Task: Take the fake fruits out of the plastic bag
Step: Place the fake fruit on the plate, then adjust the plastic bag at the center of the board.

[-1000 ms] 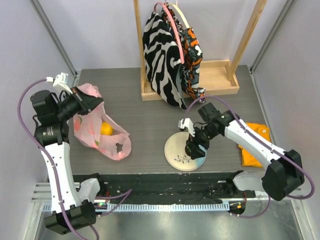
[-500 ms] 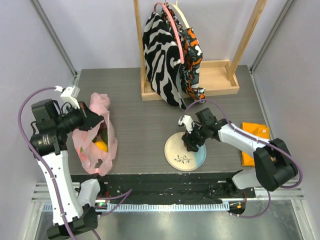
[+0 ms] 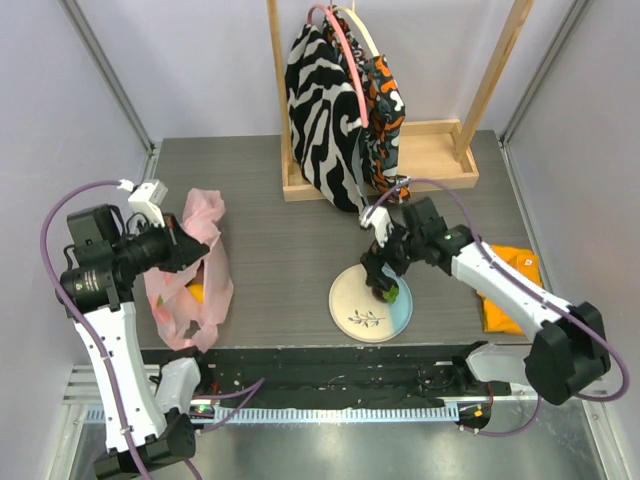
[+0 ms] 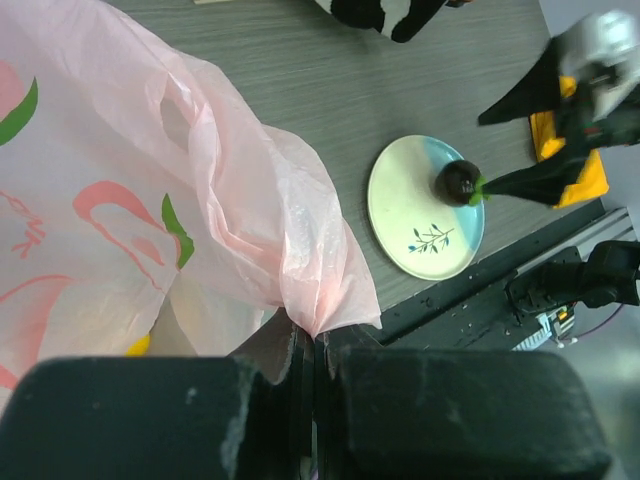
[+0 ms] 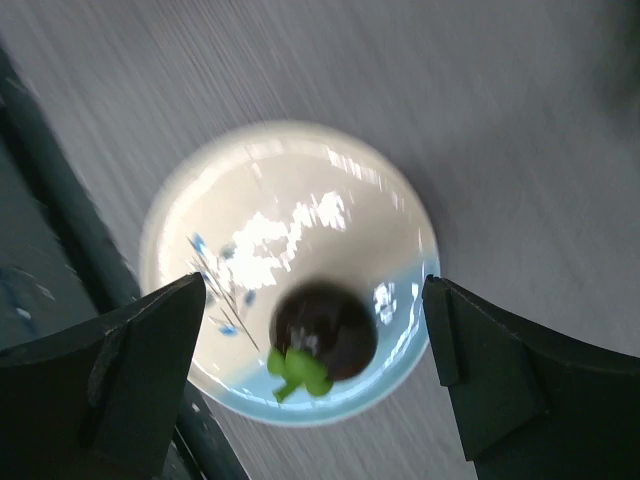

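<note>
The pink plastic bag [image 3: 192, 272] hangs bunched at the table's left; it also fills the left wrist view [image 4: 150, 200]. My left gripper [image 3: 190, 250] is shut on a fold of the bag's rim [image 4: 315, 335]. A yellow-orange fruit [image 3: 196, 293] shows inside the bag; the other fruits are hidden. A dark maroon fruit with a green leaf [image 3: 385, 293] lies on the cream-and-blue plate [image 3: 355, 310], near its blue edge [image 5: 325, 330]. My right gripper [image 3: 386, 268] hovers open and empty just above that fruit [image 5: 313, 290].
A zebra-striped cloth bag [image 3: 325, 110] hangs on a wooden rack [image 3: 430, 160] at the back. A folded orange cloth [image 3: 512, 290] lies at the right edge. The plate [image 4: 410, 205] sits close to the table's front edge.
My right gripper has opened wider above the plate, leaving the maroon fruit there. My left gripper has pulled the bag slightly down and toward the table's front.
</note>
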Available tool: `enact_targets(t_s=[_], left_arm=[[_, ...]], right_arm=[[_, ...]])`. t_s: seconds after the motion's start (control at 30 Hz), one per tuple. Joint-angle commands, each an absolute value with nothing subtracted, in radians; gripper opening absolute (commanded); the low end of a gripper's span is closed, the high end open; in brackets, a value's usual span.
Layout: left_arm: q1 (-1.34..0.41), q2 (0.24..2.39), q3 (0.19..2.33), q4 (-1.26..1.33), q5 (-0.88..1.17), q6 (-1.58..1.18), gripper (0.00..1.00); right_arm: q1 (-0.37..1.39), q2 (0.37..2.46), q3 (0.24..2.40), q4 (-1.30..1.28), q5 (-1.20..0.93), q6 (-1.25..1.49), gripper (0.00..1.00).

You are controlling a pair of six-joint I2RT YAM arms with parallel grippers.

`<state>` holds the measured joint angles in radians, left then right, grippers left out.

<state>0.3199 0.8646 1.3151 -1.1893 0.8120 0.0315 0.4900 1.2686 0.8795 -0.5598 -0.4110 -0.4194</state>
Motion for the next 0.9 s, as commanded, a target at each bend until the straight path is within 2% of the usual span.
enact_targets(t_s=[0.0, 0.13, 0.23, 0.37, 0.6, 0.87], left_arm=[[0.318, 0.877, 1.350, -1.178, 0.828, 0.022, 0.00], [0.318, 0.897, 1.333, -1.094, 0.850, -0.087, 0.00], [0.318, 0.907, 1.338, -1.060, 0.807, -0.156, 0.00], [0.318, 0.940, 1.359, -1.035, 0.804, -0.227, 0.00], [0.327, 0.979, 1.399, -0.985, 0.830, -0.305, 0.00], [0.330, 0.979, 1.388, -0.971, 0.831, -0.324, 0.00]], right_arm=[[0.550, 1.186, 1.123, -0.646, -0.633, -0.304, 1.00], [0.795, 1.258, 1.279, -0.482, -0.572, -0.167, 0.92], [0.900, 1.376, 1.345, -0.266, -0.555, -0.052, 0.85], [1.006, 1.535, 1.449, -0.112, -0.552, 0.061, 0.75], [1.086, 1.787, 1.633, 0.106, -0.617, 0.274, 0.69], [1.123, 1.956, 1.677, 0.306, -0.676, 0.506, 0.65]])
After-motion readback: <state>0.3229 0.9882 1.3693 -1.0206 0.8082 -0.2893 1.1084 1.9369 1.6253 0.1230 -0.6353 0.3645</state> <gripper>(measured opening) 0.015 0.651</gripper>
